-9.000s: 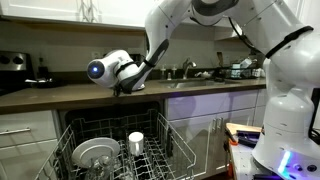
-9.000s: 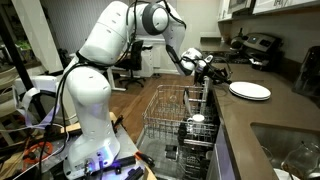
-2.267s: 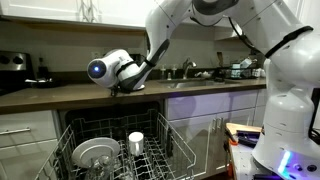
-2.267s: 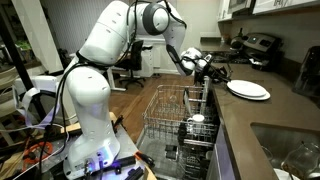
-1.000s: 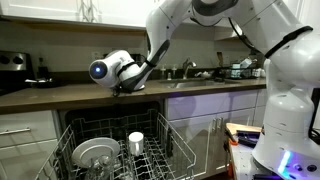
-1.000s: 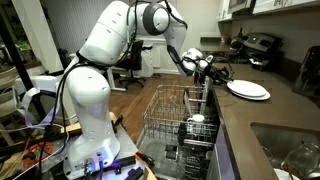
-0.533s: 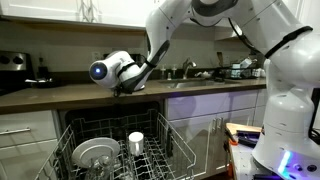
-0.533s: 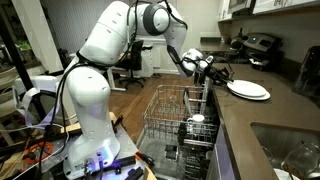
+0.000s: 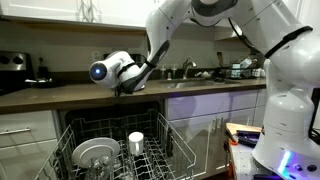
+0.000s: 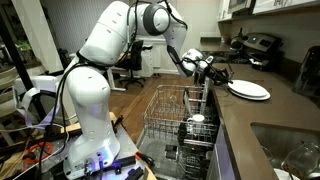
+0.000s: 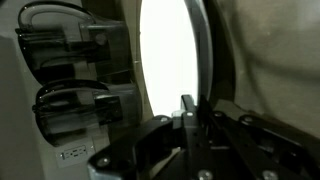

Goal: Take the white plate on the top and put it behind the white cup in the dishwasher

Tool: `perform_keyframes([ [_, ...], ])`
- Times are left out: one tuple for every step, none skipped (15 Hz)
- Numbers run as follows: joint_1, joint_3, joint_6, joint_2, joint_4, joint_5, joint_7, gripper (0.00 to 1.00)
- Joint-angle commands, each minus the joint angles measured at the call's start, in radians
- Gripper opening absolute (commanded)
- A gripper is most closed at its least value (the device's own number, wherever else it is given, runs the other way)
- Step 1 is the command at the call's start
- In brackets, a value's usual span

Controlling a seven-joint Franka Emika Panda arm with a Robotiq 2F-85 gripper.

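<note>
The white plate lies flat on the dark countertop, above and beside the open dishwasher. My gripper reaches it from the side at its near rim. In the wrist view the plate fills the middle as a bright disc, and the gripper is shut on its rim. In an exterior view the gripper sits low over the counter edge. The white cup stands upside down in the white wire rack, and the cup also shows near the rack's counter side.
A greyer glassy dish sits in the rack beside the cup. A stove with a kettle stands at the counter's far end, and the sink is past the dishwasher. The robot base stands next to the pulled-out rack.
The jaws have just shut on the plate's rim. The arm and the plate have hardly moved.
</note>
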Motion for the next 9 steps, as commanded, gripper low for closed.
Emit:
perform_keyframes([
  [0.010,0.002,-0.065,-0.007,-0.004,0.015,-0.020,0.08],
  [0.012,0.003,-0.080,-0.007,-0.004,0.014,-0.020,0.08],
  [0.017,0.003,-0.097,-0.007,-0.004,0.013,-0.021,0.07],
  [0.019,0.005,-0.109,-0.007,-0.004,0.013,-0.021,0.07],
  [0.020,0.008,-0.123,-0.006,-0.003,0.013,-0.021,0.08],
  [0.022,0.011,-0.134,-0.007,-0.003,0.013,-0.022,0.08],
  [0.023,0.015,-0.139,-0.008,-0.003,0.012,-0.021,0.08],
  [0.024,0.018,-0.144,-0.008,-0.002,0.012,-0.021,0.08],
  [0.027,0.020,-0.147,-0.011,-0.003,0.010,-0.020,0.08],
])
